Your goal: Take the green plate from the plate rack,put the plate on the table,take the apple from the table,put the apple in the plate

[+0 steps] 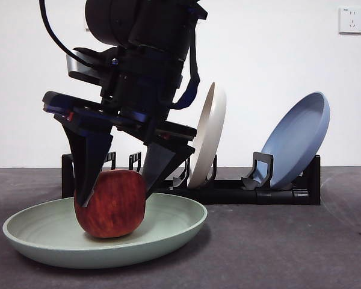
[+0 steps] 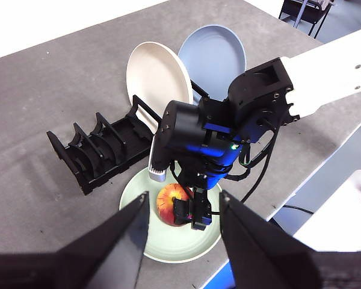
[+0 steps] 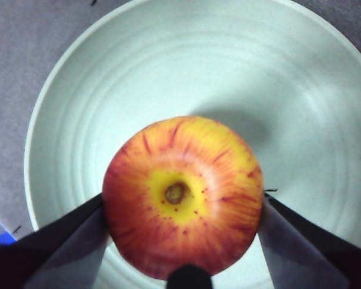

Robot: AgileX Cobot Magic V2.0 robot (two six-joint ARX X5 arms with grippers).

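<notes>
The right hand (image 1: 117,183) gripped the apple (image 1: 110,203) on both sides, the apple sitting in the green plate (image 1: 168,232) on the desk (image 1: 289,247). The left hand (image 2: 183,232) hung high above, open and empty. Behind stood the rack (image 1: 277,194), holding a white plate (image 1: 209,132) and a blue plate (image 1: 298,138).

arm link: white boxy shell (image 2: 331,72)
wrist: black housing, blue trim, green LED
cables: black, looped (image 2: 262,165)
right gripper (image 1: 117,180): two black tapered wedge jaws
</notes>
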